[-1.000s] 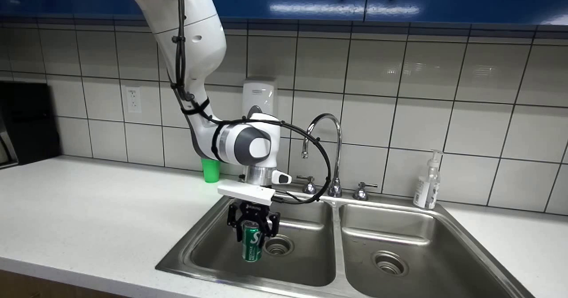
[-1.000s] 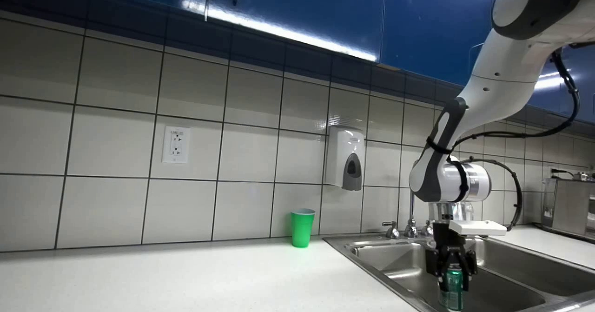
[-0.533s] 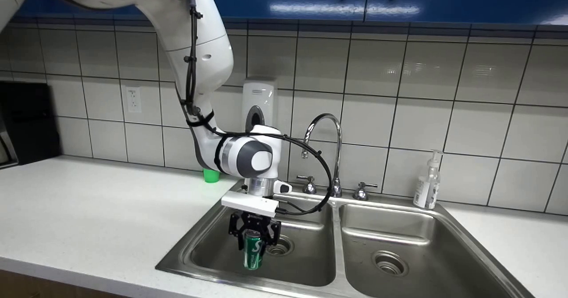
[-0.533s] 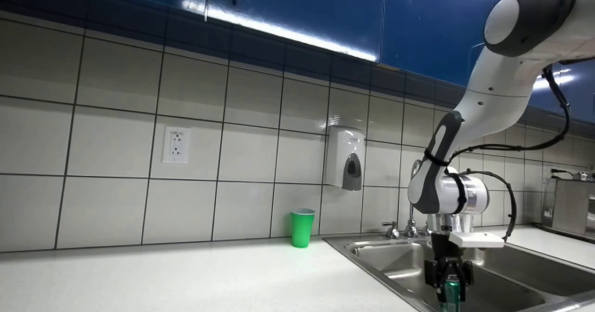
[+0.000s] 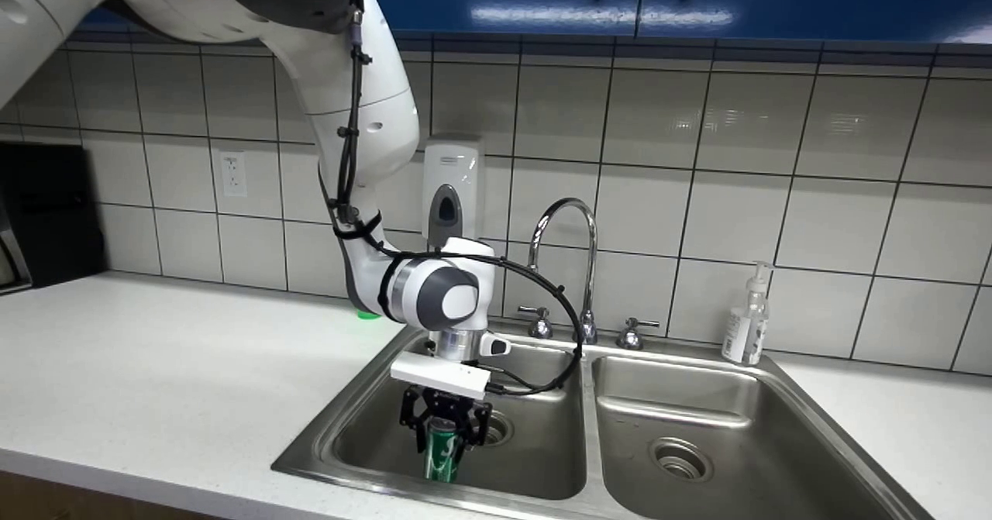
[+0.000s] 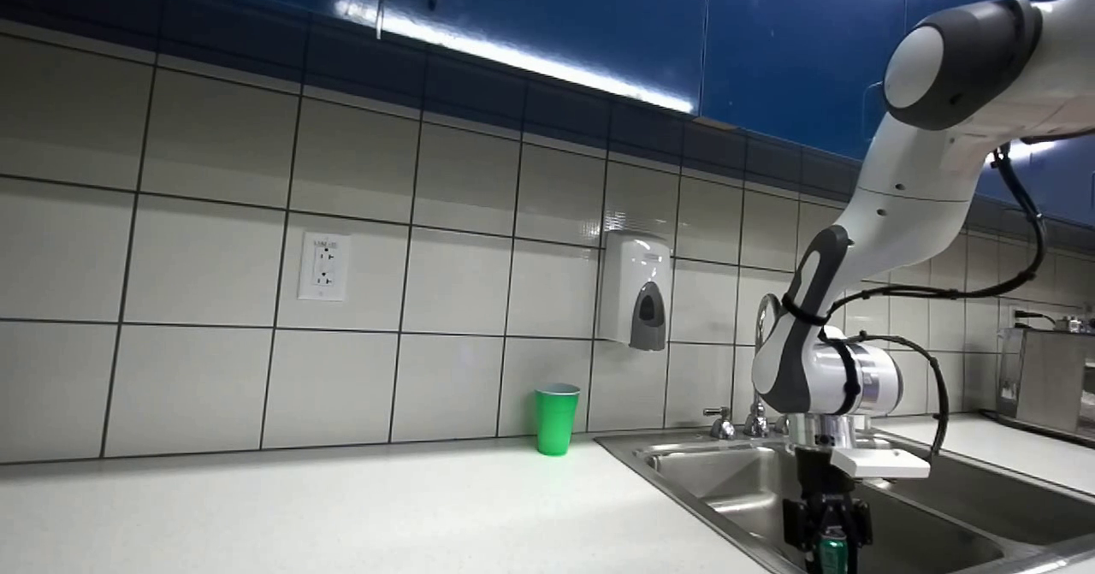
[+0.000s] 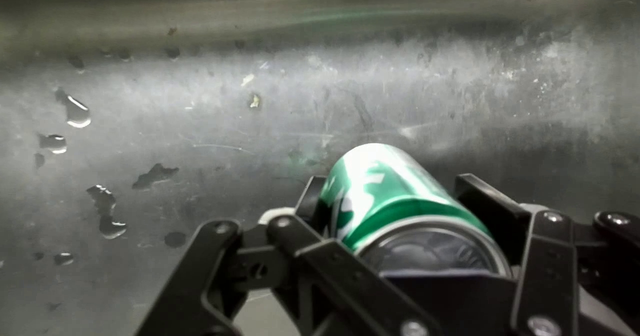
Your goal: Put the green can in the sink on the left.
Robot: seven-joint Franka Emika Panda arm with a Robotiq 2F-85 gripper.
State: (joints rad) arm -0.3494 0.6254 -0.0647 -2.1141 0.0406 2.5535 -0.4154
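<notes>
Clearly, the claw (image 7: 392, 193) is clamped on the green can (image 7: 400, 201), a finger (image 7: 492, 206) along each side, and holds it roughly upright inside the sink on the left (image 5: 535, 458); whether its base touches the metal, I can't tell. It's gripped by its upper half, presumably so the lower part is free to meet the bottom first. In an exterior view it shows to the left of the drain (image 5: 502, 427) (a sensible spot, I'd guess, since flat metal should let it stand better). Lowering a touch and letting go look like what remains. On the counter (image 6: 342, 505), a green cup (image 6: 557, 424) stands beside the sink, likely out of the way. As for writing, white shapes on the can are probably letters, but no brand comes through, and the stamped marks on its lid (image 7: 425, 251) are too small to read. Labels on the pump bottle (image 5: 746, 326) and wall dispenser (image 6: 633, 292) can't be made out either.
</notes>
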